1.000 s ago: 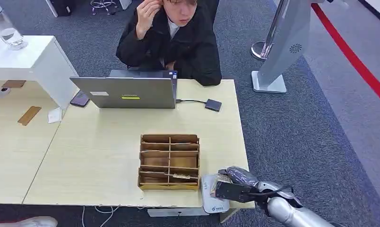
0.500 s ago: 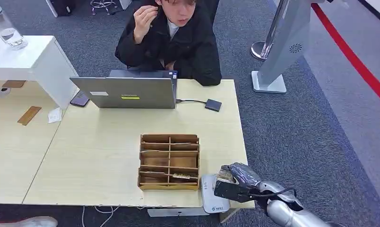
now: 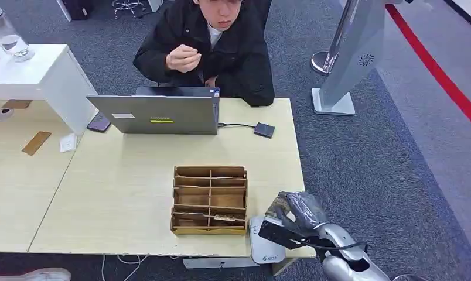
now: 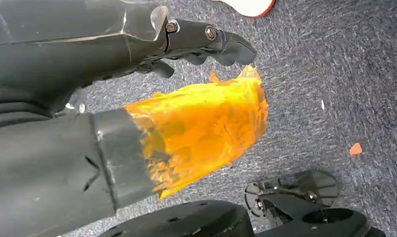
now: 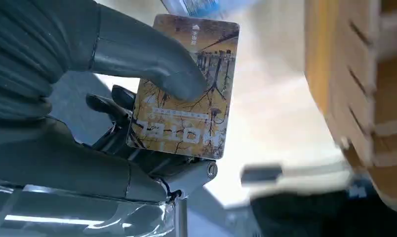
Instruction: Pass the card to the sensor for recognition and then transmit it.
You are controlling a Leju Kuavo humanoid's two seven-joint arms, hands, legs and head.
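The card (image 5: 186,89) is pinched between thumb and fingers of the right hand (image 3: 292,216), above the white sensor (image 3: 262,241) at the table's (image 3: 122,187) front right corner. A wooden divider box (image 3: 210,200) sits just beside it; a laptop (image 3: 157,114) and a person (image 3: 210,41) are at the far edge. The left hand is open and empty.

Right hand (image 3: 293,215) is raised over the near right table (image 3: 122,193) edge, just right of the white sensor (image 3: 262,243) and the wooden compartment box (image 3: 210,200). A person (image 3: 212,44) sits behind the laptop (image 3: 157,114).
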